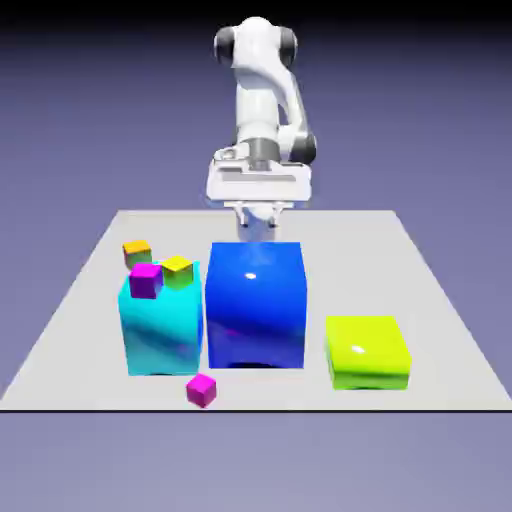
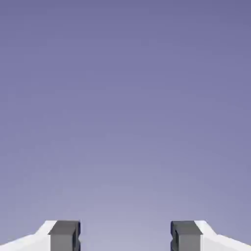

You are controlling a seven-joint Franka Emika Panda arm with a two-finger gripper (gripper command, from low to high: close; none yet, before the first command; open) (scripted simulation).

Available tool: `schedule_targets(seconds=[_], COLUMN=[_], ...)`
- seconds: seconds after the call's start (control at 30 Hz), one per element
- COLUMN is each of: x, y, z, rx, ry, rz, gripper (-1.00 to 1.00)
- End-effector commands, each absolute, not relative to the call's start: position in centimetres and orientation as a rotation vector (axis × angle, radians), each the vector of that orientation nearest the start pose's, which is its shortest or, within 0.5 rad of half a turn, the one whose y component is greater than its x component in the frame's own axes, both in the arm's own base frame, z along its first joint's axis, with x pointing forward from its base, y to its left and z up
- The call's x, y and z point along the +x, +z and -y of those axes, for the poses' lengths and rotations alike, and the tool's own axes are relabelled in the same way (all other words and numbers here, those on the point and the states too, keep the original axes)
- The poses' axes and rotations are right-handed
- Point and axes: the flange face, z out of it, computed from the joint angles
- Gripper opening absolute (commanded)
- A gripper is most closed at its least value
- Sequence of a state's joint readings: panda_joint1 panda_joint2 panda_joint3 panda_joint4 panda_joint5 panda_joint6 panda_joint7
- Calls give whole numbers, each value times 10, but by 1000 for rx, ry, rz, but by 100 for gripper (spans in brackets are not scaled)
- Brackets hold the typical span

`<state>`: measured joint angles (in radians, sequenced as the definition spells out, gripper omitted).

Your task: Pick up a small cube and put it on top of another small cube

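Grey table [image 1: 440, 330], violet backdrop | claw [image 1: 258, 226] released, empty | magenta cube [image 1: 201, 389] at near edge

Both pictures are being rendered bright and sharp, without blur or edge distortion. White glare is being thrown from above onto the blue block [image 1: 255, 304] and lime block [image 1: 368, 350]; hardly any shadows are being cast on the table [image 1: 440, 310].

I saw two magenta cubes [image 1: 145, 279] [image 1: 201, 389], a cyan block [image 1: 160, 330], blue block [image 1: 256, 305], lime block [image 1: 367, 350], and yellow cubes [image 1: 177, 270] on the cyan block.
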<state>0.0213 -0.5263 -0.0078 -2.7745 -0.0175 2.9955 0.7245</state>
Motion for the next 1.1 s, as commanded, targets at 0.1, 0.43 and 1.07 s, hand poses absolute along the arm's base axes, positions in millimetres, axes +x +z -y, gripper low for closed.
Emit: schedule_targets(seconds=[0.1, 0.43, 1.07], x=[437, 513, 586], y=[430, 351, 160], z=[-12, -18, 1], rx=[-2737, -3170, -3659], ry=[-821, -326, 964], rz=[-826, -534, 155], gripper=[0, 0, 0])
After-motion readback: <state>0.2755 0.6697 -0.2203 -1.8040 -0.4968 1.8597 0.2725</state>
